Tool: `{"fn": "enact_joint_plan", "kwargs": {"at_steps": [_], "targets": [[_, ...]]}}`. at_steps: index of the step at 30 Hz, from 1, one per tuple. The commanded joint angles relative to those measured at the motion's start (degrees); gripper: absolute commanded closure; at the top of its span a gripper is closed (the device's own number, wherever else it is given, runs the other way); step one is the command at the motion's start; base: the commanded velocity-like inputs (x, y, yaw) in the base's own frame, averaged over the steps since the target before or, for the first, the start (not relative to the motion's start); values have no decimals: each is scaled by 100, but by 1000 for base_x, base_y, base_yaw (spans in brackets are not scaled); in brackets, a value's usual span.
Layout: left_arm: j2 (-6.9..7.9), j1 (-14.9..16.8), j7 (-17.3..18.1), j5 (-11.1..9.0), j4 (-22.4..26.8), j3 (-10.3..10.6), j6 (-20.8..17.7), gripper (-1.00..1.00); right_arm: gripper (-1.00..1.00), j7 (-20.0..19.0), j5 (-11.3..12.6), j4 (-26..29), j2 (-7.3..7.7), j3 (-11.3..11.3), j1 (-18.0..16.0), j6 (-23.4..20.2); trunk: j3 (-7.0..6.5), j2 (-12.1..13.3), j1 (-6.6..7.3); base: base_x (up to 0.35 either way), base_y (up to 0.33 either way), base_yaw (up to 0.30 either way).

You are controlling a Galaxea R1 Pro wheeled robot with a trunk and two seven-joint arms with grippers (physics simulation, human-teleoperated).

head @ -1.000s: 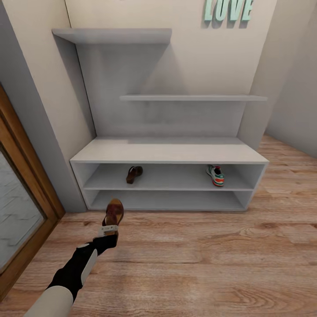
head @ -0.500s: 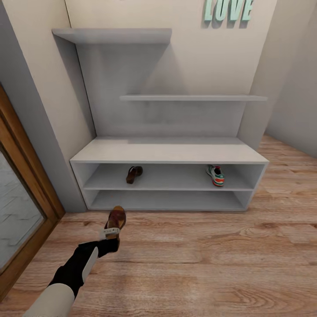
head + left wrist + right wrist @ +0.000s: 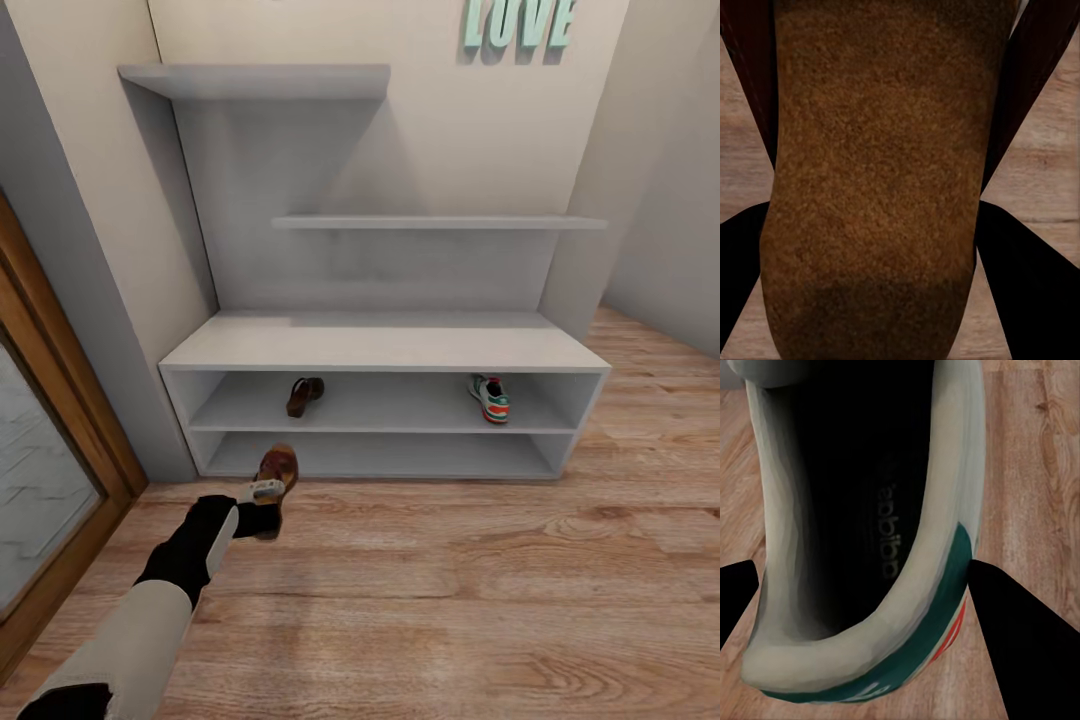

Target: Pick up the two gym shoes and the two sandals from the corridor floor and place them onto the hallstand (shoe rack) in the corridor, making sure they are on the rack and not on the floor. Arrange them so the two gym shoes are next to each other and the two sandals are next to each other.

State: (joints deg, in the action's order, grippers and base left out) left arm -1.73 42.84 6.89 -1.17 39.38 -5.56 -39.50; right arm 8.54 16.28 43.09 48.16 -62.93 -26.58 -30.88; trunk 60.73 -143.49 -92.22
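I am looking down at the hallstand, a pale grey bench with two long open shelves and two more shelves stepped up the wall behind it. It stands on the wood floor against the far wall.

My left arm reaches out from the near left. The left gripper has its fingers clenched on a brown sandal. I hold the sandal well above the floor, short of the shelves, with its toe pointing at the hallstand. In the left wrist view the brown sandal sits between the two dark fingers, with floor planks behind it.

The other sandal is already on the upper open shelf, toward the left side. One gym shoe is on the same shelf, far over to the right. The two are well apart.

In the right wrist view, the right gripper has a second gym shoe between its dark fingers. I see the shoe's dark inside, its white wall, a green stripe and a bit of red. The fingers are grasping this shoe over the wood floor.

On the far wall, up high to the right, are pale green letters that spell LOVE. A wooden door frame stands at the left.
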Motion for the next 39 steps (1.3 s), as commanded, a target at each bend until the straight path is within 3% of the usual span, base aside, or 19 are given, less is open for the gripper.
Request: {"fn": "enact_joint_plan", "kwargs": {"at_steps": [1,5,7,11,17,27,39], "targets": [[-11,17,8,11,7,-29,-36,100,100,43,48,6,0,-1,-6,-20,6,-2,1,0,0,0],[-14,35,-1,32,8,-25,-36,100,100,43,-245,6,0,-2,-6,-18,6,-2,1,0,0,0],[-11,39,-3,43,14,-24,-37,100,100,39,-514,6,-4,-2,-6,-16,6,-2,1,0,0,0],[-11,40,-4,54,24,-24,-37,100,100,35,-656,6,-8,-8,-6,-15,6,-2,1,0,0,0],[-11,40,-2,55,20,-19,-32,100,100,34,-677,6,-8,-8,-6,-17,17,-2,1,0,0,0],[-20,40,5,55,15,-6,-32,100,100,47,-679,6,-9,-9,-6,-17,298,-16,-25,0,0,0],[-16,40,5,55,11,-11,-20,100,100,47,-679,6,-17,-9,-6,-15,299,-16,-25,0,0,-54]]}}
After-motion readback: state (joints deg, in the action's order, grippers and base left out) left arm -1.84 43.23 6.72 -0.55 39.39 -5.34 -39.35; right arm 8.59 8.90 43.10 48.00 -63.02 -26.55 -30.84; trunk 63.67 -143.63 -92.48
